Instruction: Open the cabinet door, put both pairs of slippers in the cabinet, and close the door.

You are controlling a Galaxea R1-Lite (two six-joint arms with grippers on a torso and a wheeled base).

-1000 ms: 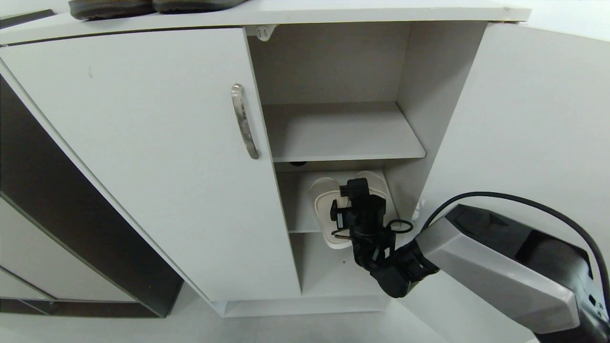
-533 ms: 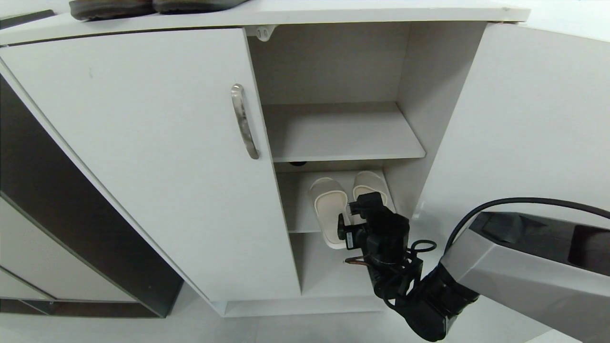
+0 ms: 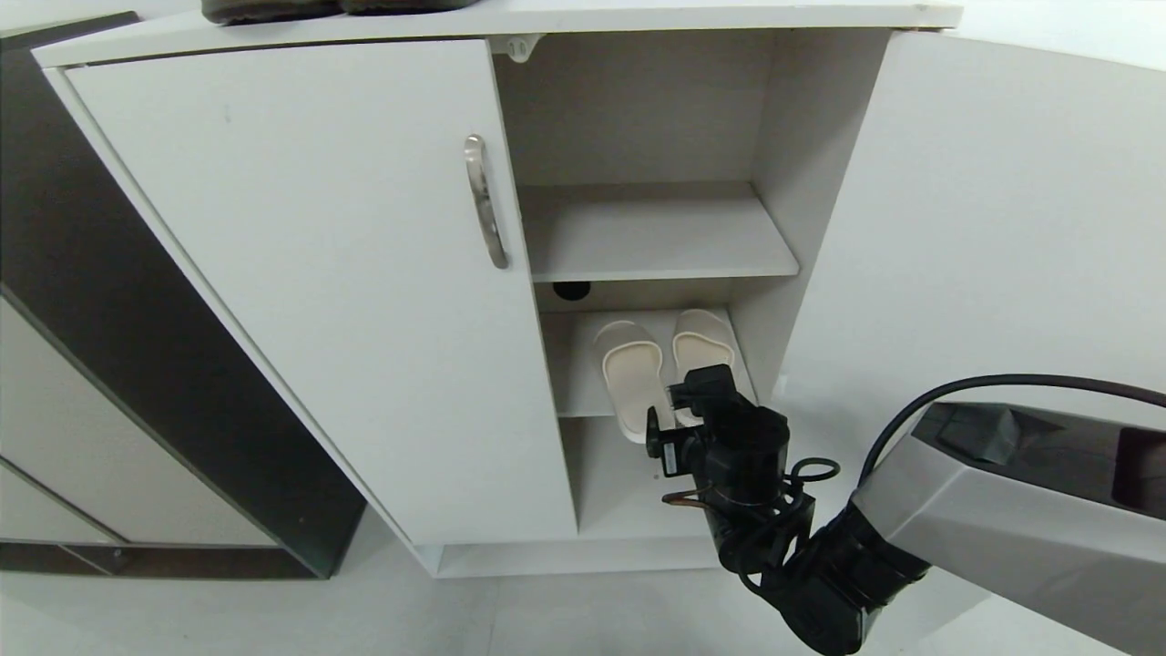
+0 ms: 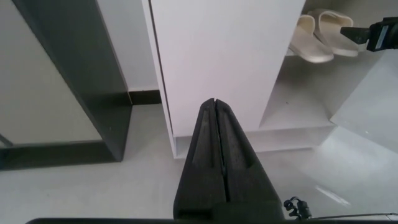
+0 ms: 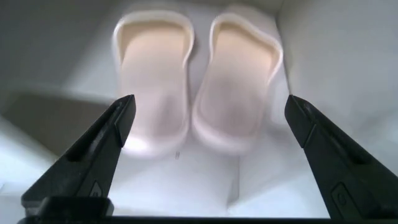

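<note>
Cream slippers (image 3: 660, 369) lay paired on a lower shelf (image 3: 567, 364) of the cabinet (image 3: 638, 100), with the right gripper (image 5: 209, 106) spread and empty just before them; the left gripper (image 4: 214, 106) was pressed together. First pair looked placed. The next move called for fetching the dark pair (image 3: 264, 9) atop the cabinet.

We get bright, even light. The cabinet door (image 3: 273, 228) reads flat white, while the shelves (image 3: 651, 232) darken toward the back. The slippers (image 5: 155, 87) glow pale in the right wrist view. Straight edges bow in our head view.
</note>
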